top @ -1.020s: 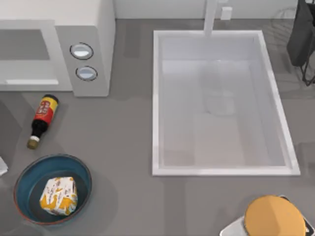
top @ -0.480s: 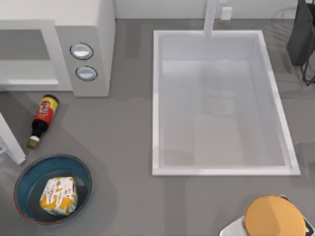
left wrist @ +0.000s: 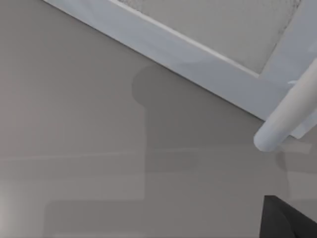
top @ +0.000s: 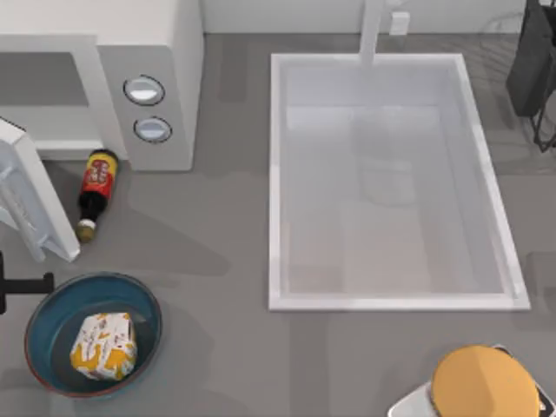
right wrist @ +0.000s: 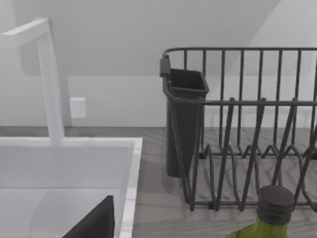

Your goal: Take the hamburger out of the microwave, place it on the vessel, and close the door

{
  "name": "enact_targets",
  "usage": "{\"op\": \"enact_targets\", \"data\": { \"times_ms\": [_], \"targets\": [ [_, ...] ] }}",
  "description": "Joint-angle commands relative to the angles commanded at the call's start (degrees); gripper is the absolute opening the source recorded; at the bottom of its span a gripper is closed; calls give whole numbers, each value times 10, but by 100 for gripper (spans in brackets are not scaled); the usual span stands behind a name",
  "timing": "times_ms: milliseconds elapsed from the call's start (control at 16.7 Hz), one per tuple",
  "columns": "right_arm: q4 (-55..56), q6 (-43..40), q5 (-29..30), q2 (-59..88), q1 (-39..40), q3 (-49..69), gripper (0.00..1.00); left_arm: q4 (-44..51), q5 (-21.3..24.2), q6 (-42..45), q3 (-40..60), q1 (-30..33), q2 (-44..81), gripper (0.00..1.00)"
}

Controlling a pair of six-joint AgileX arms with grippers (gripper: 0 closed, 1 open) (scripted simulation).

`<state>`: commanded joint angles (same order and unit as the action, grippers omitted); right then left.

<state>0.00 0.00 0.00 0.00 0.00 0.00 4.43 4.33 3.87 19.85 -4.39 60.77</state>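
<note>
The hamburger (top: 104, 346), a white and orange wrapped parcel, lies inside the vessel (top: 56, 317), a teal bowl at the table's front left. The white microwave (top: 148, 52) stands at the back left with its cavity exposed. Its door (top: 30, 195) stands partly swung, edge-on, in front of the cavity's left side. My left gripper (top: 17, 285) shows as a black piece at the left edge, just in front of the door and beside the bowl. The left wrist view looks close at the door (left wrist: 188, 54) and its white bar handle (left wrist: 285, 116).
A dark sauce bottle (top: 95, 195) lies between the door and the microwave's knob panel. A white sink (top: 278, 174) fills the middle right. An orange disc (top: 482, 382) sits at the front right. A dark dish rack (right wrist: 247, 124) and a green bottle (right wrist: 270, 213) stand beyond the sink.
The door has swung in from the left edge toward the microwave. The sauce bottle has been pushed up and right against the microwave. My left gripper has come into view.
</note>
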Motion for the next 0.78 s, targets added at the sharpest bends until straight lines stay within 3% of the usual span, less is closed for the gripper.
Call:
{"op": "enact_targets", "data": {
  "times_ms": [420, 780],
  "targets": [
    [0, 0, 0, 0, 0, 0, 100, -9, 0, -2, 17, 1, 24, 0],
    [0, 0, 0, 0, 0, 0, 100, -72, -7, -8, 111, 13, 187, 0]
  ]
}}
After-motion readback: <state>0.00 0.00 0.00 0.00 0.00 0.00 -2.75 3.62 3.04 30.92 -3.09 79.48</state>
